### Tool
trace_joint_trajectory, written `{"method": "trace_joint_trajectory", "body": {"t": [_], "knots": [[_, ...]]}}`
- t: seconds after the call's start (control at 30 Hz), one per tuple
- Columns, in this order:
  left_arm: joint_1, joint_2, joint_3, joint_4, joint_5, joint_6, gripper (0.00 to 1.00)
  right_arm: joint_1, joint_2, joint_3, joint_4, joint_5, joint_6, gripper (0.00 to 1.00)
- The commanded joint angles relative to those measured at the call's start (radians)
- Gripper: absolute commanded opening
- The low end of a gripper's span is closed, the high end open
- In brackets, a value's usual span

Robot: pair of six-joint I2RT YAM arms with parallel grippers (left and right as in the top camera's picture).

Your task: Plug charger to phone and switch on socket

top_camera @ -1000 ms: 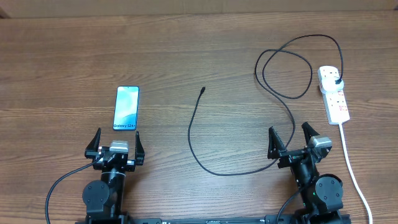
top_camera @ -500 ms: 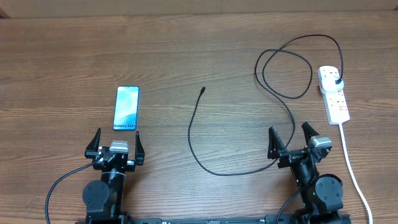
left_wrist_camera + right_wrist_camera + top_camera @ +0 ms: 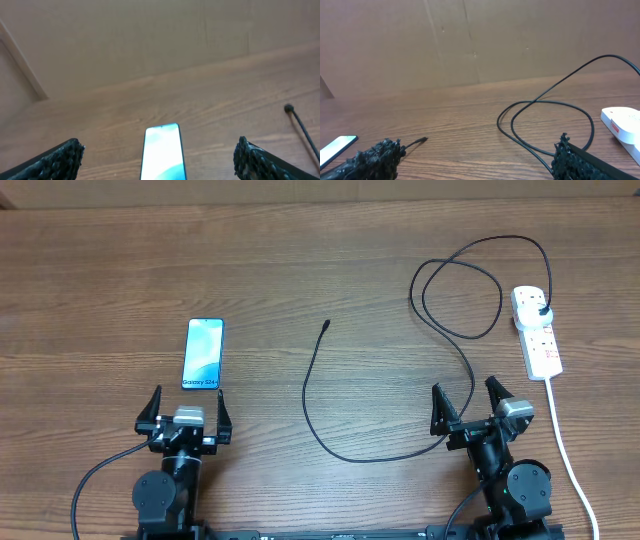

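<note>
Charger: plug seated in socket, worktop right edge; tip loose, well apart from phone. Phone connection and switching appear outstanding. Left tool, right tool: wide, empty.

Counter: brown wood is shown, with a visible grain and a matt finish.
Phone: a smooth, glossy screen is seen, framed by a dark edge.
Charger: a smooth, matt black sheath is seen; plastic or rubber cannot be told.
Socket: smooth white plastic is shown, with a slight sheen.
White cord: a smooth white sheath is seen.
Left gripper pads: a rough, pitted, matt black surface is shown.
Right gripper pads: the same rough black texture is seen.
Back panel: a flat, matt brown board, cardboard-like, is seen.
</note>
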Motion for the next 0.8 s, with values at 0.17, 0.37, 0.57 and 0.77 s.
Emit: {"method": "trace_joint_trajectory", "body": {"t": [0.17, 0.37, 0.57, 0.77], "knots": [[0.01, -0.01, 0.007, 0.081, -0.042, -0.177, 0.99, -0.005, -0.01, -0.011, 0.004, -0.002, -0.007, 1.0], [0.01, -0.009, 0.064, 0.105, -0.035, -0.232, 1.0, -0.005, -0.01, -0.011, 0.005, -0.002, -0.007, 1.0], [0.01, 0.021, 0.194, 0.069, -0.035, -0.23, 1.0, -0.005, -0.01, -0.011, 0.005, -0.002, -0.007, 1.0], [0.01, 0.216, 0.403, 0.027, 0.003, -0.23, 1.0, -0.005, -0.01, -0.011, 0.005, -0.002, -0.007, 1.0]]}}
